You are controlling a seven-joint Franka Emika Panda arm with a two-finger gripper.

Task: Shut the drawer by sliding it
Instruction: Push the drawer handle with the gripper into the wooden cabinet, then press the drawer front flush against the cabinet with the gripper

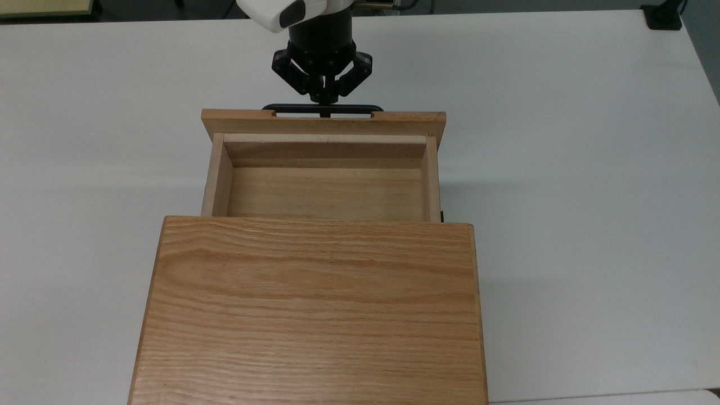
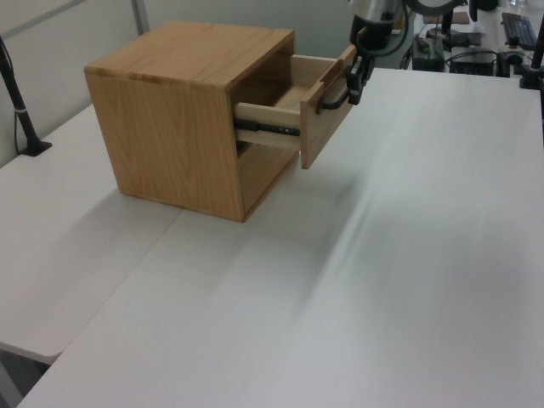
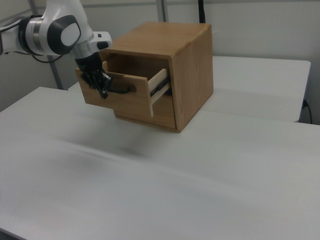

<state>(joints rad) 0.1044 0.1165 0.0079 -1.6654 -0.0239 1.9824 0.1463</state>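
Observation:
The drawer (image 1: pixel 326 194) is a light wooden box, partly out of the oak cabinet (image 1: pixel 309 309), with nothing inside it. Its front panel faces the top view's upper edge and carries a thin black bar handle (image 1: pixel 292 107). My black gripper (image 1: pixel 322 104) is shut, its fingertips together and pressed against the middle of the handle from the outside, not around it. In the left view the gripper (image 2: pixel 355 81) sits at the drawer's (image 2: pixel 321 119) front. In the right view the gripper (image 3: pixel 104 91) meets the handle (image 3: pixel 122 91) on the drawer front (image 3: pixel 127 100).
The cabinet (image 2: pixel 178 127) stands on a wide white table (image 1: pixel 562 169) with open surface on both sides. A black clamp (image 1: pixel 664 17) sits at the top view's upper right corner. A black pole (image 2: pixel 19 106) stands at the left view's left edge.

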